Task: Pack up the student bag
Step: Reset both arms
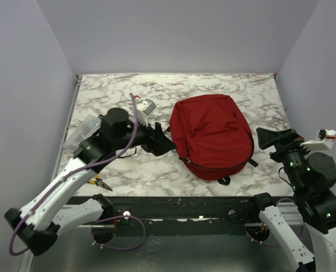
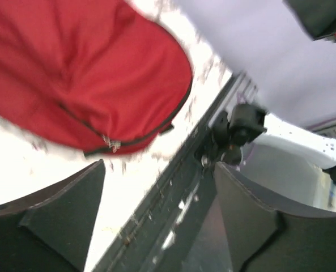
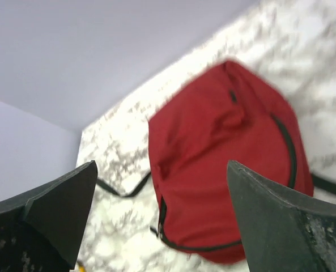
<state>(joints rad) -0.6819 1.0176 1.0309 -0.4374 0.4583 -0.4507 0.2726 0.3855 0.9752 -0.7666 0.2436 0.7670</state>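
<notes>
- Left gripper (image 2: pixel 156 187) dominates the bottom of the left wrist view, fingers spread wide with nothing between them. From above it sits just beside the left edge of the student bag (image 1: pixel 213 136).
- Right gripper (image 3: pixel 161 170) is likewise spread and empty, at the right of the top view, just off the bag's right side.
- Student bag lies flat at centre-right of the marble table (image 1: pixel 241 90), rounded end toward the bottom of the frame. Its zipper line appears closed.
- Risk: the soft fabric is likely to bunch or drag across the smooth table if one gripper pulls the zipper while the other does not pin the bag.
- Risk: a black strap (image 1: pixel 224 180) pokes out at the bag's lower edge and could snag a finger.
- Yellow-handled pliers (image 1: pixel 101 182) lie at lower left, near the table edge.
- Grey items at upper left are partly covered by the left arm and cannot be identified.
- Both wrist views are blurred, so the zipper pull (image 2: pixel 111 144) is barely legible.
</notes>
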